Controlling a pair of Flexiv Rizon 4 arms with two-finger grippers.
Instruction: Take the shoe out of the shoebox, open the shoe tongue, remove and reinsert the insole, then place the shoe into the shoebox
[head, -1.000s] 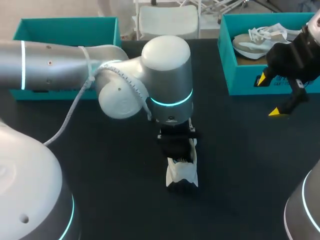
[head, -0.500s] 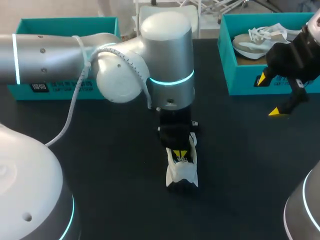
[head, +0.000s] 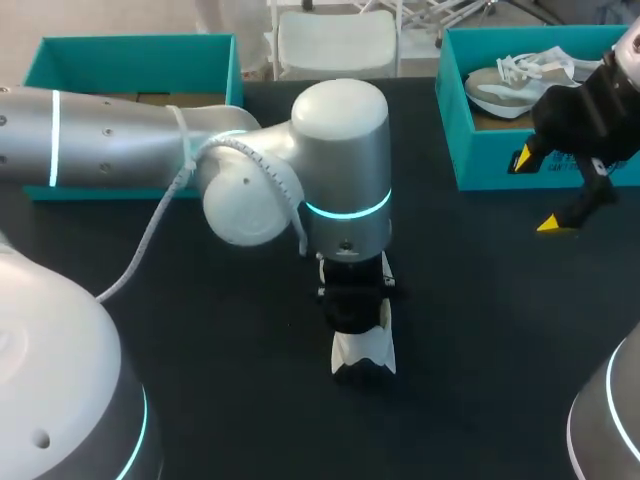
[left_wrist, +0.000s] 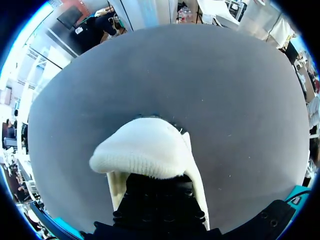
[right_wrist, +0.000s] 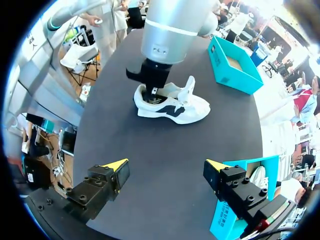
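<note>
Left arm enters shoe, toe pointing away from me; grip unclear; right fingers open.

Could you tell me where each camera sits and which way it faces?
Head: fixed above and behind, looking down on the table; left arm over the shoe, right tool by the right box.
Left wrist: behind the left tool, looking down onto the shoe; only its dark body shows.
Right wrist: behind the right tool, looking across the table; its open yellow tips show.
Shared: head and right wrist both show the left arm at the shoe.
</note>
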